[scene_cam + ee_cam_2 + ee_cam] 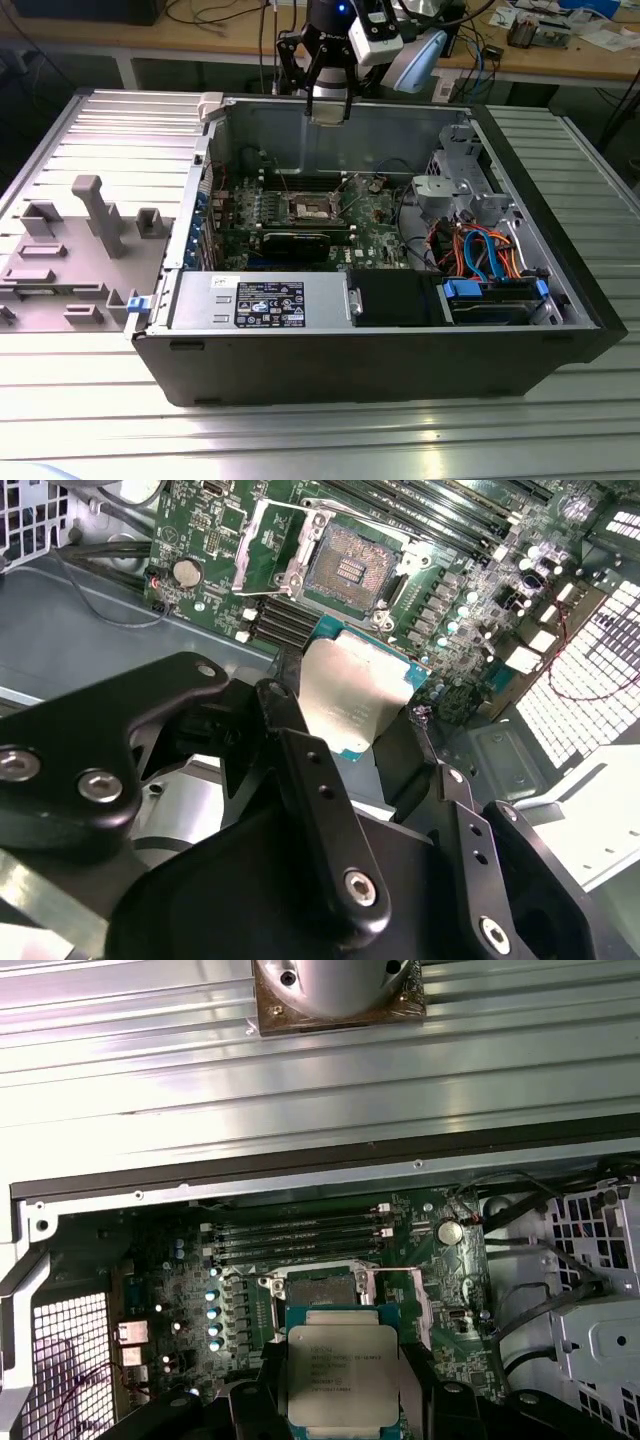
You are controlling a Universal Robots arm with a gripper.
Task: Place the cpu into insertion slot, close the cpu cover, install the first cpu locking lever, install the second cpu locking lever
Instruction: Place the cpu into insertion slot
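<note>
Black fingers (283,712) clenched on silvery-grey square cpu (343,1375), held above bare insertion slot (347,568); silvery metal cpu cover frame (250,542) apparently swung open.

Matte black metal gripper (348,710): built of flat jointed links. Two long narrow fingers (315,790) are each drilled with small holes. Silver round-headed screws (360,885) are set at the link pivots. In the first wrist view, a polished silver round housing (338,980) is seated on a brown square plate (268,1018); dark screws are sunk into the housing. In the exterior view, a white boxy module (372,28), a blue glowing light (345,8) and a pale blue-grey arm shell (420,55) are noted.
</note>
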